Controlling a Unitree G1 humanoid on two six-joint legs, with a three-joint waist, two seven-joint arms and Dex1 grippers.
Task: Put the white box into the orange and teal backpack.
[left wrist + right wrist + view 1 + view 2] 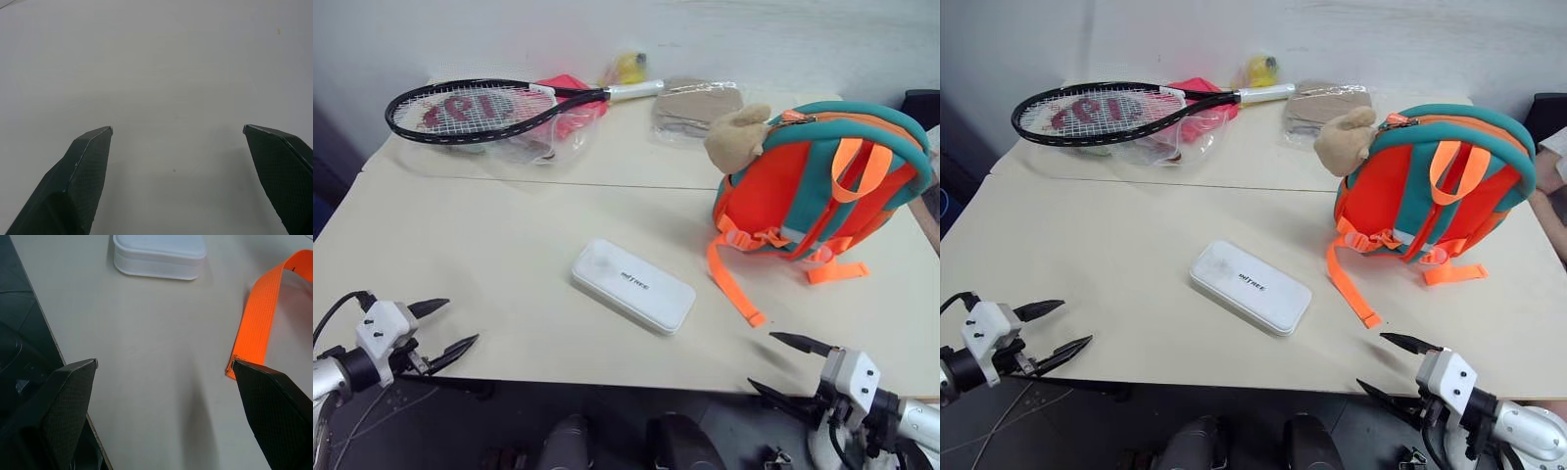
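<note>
hovering at the near edge of the worktop (509, 264), the left claw (450, 328) and the right claw (781, 364) both stand wide and hold nothing. the left one sits over the near left corner, the right one over the near right edge, each pointing inward toward the middle. in the right wrist view, the loose end of an orange strap (257, 328) lies on the cream surface close to one fingertip, and the end of the white box (159, 254) shows farther ahead.

a little beyond the claws, the white box (632, 285) lies flat near the centre of the worktop, untouched, set at a slant with small dark lettering on its lid. to its right and farther back stands the orange and teal backpack (822, 181), upright with its strap side toward the robot, a tan plush toy (736, 137) at its upper left and orange webbing trailing toward the box. its top zip appears closed or mostly so, though that is hard to tell for sure.

at the far side rest a tennis racket (475, 110), a red item in clear plastic (568, 117), a beige packet (695, 110) and something yellow (628, 67).

as a judgement, the task has barely begun: the box must yet be grasped, the backpack opened, and the box slid inside.
</note>
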